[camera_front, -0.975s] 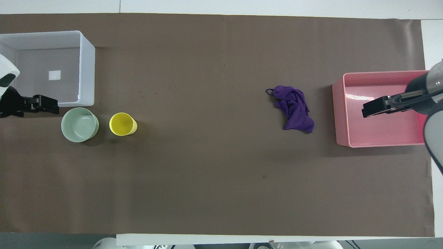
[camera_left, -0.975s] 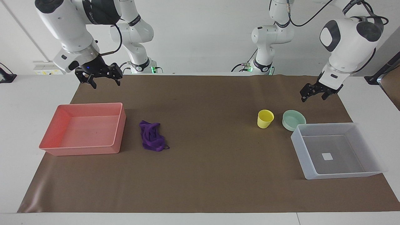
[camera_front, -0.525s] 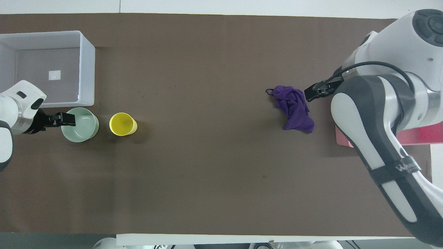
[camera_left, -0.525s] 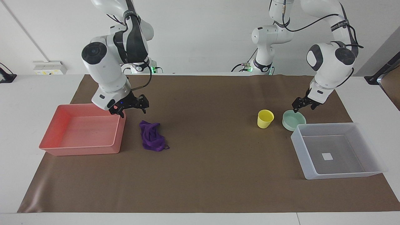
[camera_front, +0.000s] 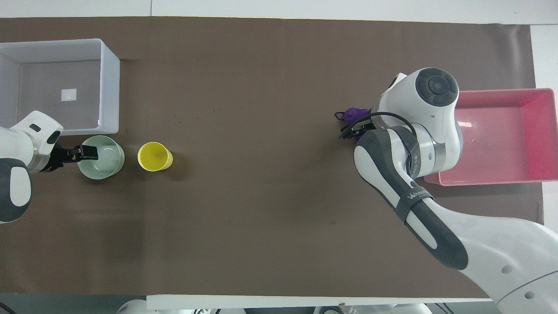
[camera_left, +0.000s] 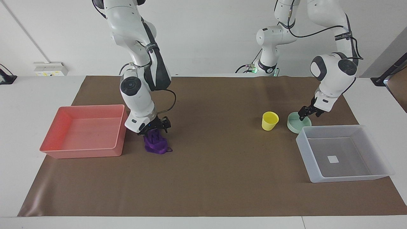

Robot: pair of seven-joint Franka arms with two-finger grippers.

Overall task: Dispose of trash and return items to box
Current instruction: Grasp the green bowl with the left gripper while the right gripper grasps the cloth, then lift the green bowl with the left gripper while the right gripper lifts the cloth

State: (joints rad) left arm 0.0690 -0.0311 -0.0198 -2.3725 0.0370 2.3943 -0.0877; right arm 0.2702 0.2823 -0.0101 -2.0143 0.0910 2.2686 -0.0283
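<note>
Two hands (camera_left: 154,128) (camera_left: 306,113) down, facing view only.

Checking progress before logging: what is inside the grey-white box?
Inside the box only a white sticker shows on its bottom; cup and bowl stand outside.

A crumpled purple cloth (camera_left: 155,144) lies left of centre, while at right a yellow cup (camera_left: 270,121) stands upright beside a mint bowl (camera_left: 296,124) — the bowl touching the empty translucent bin (camera_left: 345,152).
</note>
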